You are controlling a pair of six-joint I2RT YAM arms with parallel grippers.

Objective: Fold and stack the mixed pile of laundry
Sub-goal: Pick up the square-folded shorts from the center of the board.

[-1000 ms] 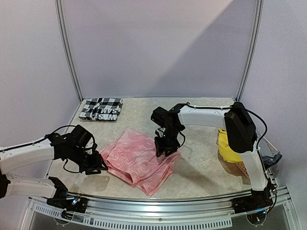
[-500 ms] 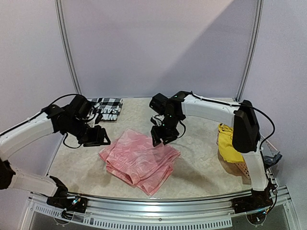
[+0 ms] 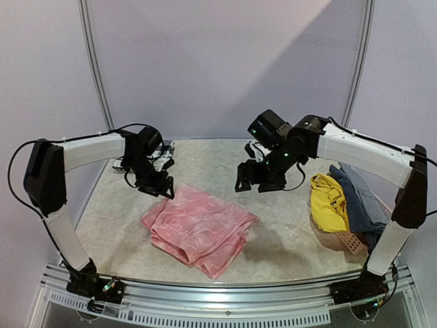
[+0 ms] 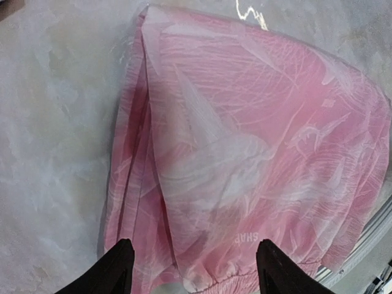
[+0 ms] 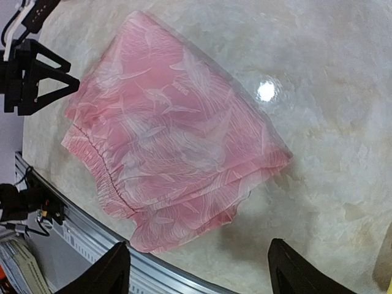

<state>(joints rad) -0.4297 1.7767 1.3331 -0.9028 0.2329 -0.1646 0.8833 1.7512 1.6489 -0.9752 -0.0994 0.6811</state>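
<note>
Pink garment (image 3: 199, 229): lies folded in layers in the middle of the desk (image 3: 287, 225), with its near corner close to the front rail (image 3: 225, 290).
Room: bare desk lies all round it, most of it at the back and on the right, up to the basket (image 3: 345, 240).
Other clothes: the yellow garment (image 3: 326, 203) and the blue-grey garment (image 3: 358, 198) are heaped on the basket at the right edge. The checked shirt (image 3: 166, 156) lies at the far left corner, partly hidden by the left arm.
Writing: a few small white letters sit near the pink crinkly edge, too blurry to read.
Look and shape: thin pink cloth with white feathery marks and one gathered edge, roughly square. The desk looks like pale marble. The basket is salmon with little holes.
Left fingers (image 4: 119, 272): apart, holding nothing, up above the pink cloth.
Right fingers (image 5: 113, 275): apart, holding nothing, up above the desk.
</note>
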